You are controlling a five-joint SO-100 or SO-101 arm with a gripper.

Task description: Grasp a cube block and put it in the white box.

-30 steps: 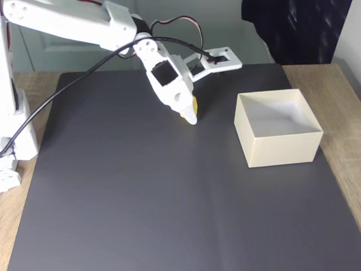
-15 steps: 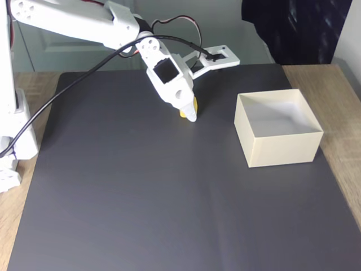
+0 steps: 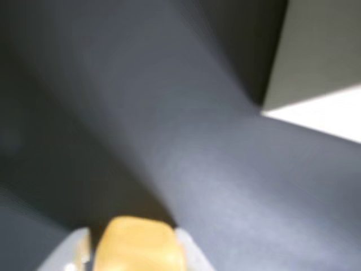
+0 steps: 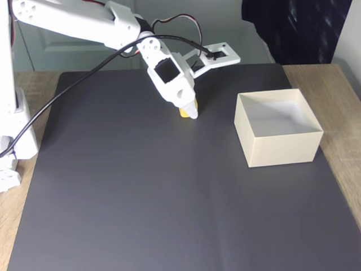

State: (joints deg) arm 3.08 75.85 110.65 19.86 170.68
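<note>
At the bottom edge of the wrist view, a little left of centre, you see the cube block [image 3: 138, 244] as a blurred yellow-orange shape with pale claw fingers [image 3: 189, 253] on either side, the left one still a little off it. The claw [image 3: 135, 248] is still closing around the block and does not have hold of it yet. Behind it the dark grey mat [image 3: 186, 147] runs across nearly the whole frame, out of focus. In the upper right corner you see one corner of the white box [image 3: 316, 62], its near wall shaded and a bright strip below it.

Upper middle of the fixed view, you find the white arm [image 4: 79, 22] reaching in from the upper left of the frame, a black cable [image 4: 62, 90] looping along it. Its claw [image 4: 189, 111] points down at the mat [image 4: 141, 192], and a sliver of the yellow cube block [image 4: 184, 113] peeks out at the tip, mostly hidden by the white finger in front. You cannot tell from this angle whether the block touches the mat or is just off it. The white box [image 4: 282, 149] stands to the right of centre, open side up, well apart from the claw and the block. The mat lies on a wooden desk [image 4: 338, 84], which shows along the right and left edges of the frame.
</note>
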